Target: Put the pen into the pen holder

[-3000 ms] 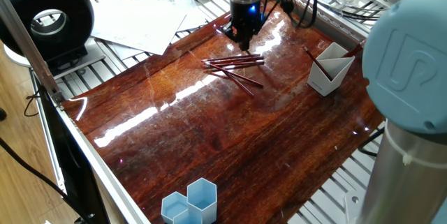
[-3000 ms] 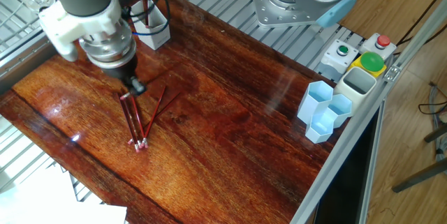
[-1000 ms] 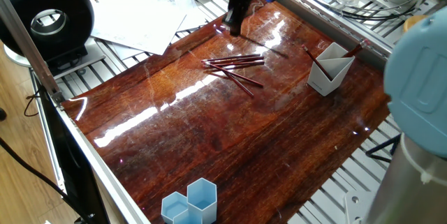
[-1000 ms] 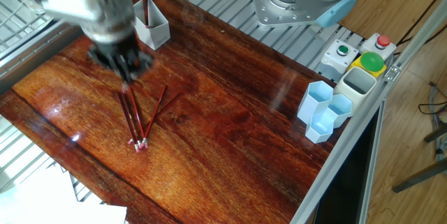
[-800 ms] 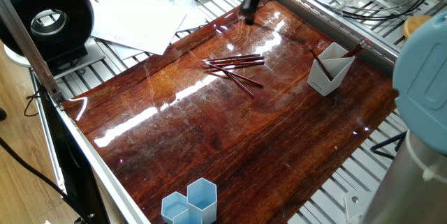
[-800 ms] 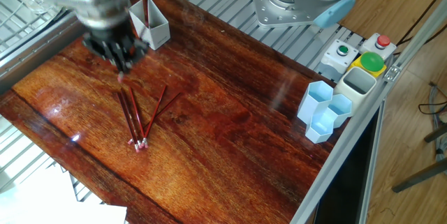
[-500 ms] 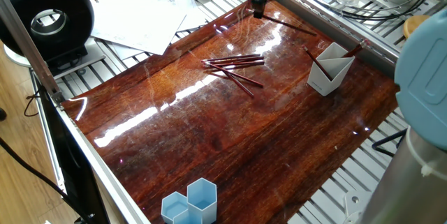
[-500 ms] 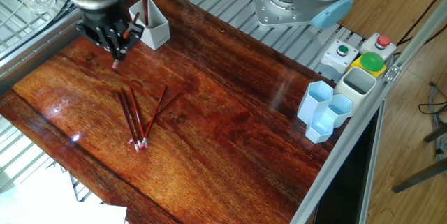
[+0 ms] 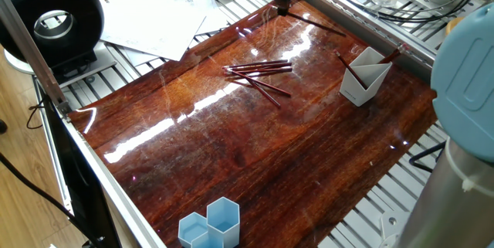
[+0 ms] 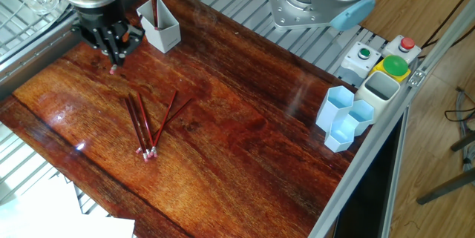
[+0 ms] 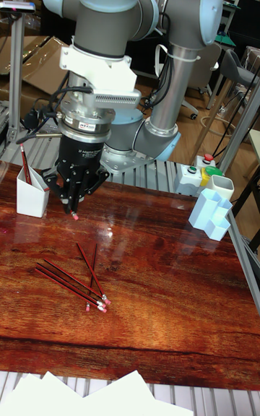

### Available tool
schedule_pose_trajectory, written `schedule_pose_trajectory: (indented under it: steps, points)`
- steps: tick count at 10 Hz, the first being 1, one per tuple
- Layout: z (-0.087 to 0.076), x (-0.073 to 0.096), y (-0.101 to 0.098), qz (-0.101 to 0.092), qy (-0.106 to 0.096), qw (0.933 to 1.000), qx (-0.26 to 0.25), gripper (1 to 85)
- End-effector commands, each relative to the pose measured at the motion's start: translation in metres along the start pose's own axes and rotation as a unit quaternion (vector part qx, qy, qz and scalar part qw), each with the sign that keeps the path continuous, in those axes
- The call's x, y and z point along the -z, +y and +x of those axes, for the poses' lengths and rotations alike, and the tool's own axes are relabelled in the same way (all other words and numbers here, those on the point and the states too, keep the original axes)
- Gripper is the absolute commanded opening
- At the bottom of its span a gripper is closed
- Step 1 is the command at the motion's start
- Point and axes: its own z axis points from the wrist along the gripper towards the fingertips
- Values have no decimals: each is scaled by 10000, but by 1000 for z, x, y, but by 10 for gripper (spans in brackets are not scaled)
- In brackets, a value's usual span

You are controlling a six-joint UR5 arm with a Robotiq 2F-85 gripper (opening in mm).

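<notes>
Pen [image 9: 312,23] clenched in claw [image 10: 113,47], long axis seemingly near-level, far end toward pen holder [image 9: 365,77].

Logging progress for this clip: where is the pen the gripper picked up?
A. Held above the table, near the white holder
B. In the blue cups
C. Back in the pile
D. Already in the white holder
A: the gripper holds a pen clear of the table, beside the white holder.

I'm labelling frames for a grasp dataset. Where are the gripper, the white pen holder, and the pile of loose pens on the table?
gripper [image 11: 74,203]: tall fixed view, between the fingertips.
pen holder [image 10: 165,34]: the other fixed view, its front wall.
loose pens [image 9: 258,76]: one fixed view, middle of the pile.
</notes>
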Motion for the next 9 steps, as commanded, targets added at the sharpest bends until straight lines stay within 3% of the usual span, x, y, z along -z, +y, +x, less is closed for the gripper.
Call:
schedule_pose_trajectory:
  steps: [1, 3, 4, 5, 6, 7, 9]
  points:
    - [-14, 2, -5, 63, -250, 9992, -296, 10]
    - [-21, 2, -10, 153, -394, 9985, -353, 10]
    - [-26, 2, -4, 50, -477, 9986, -211, 10]
    - [-17, 31, 4, -97, -578, 9982, -122, 10]
    - [-4, 60, 2, -84, -728, 9973, -66, 10]
    - [1, 75, -7, 92, -863, 9962, -3, 10]
    - [2, 94, -12, 125, -1195, 9927, -74, 10]
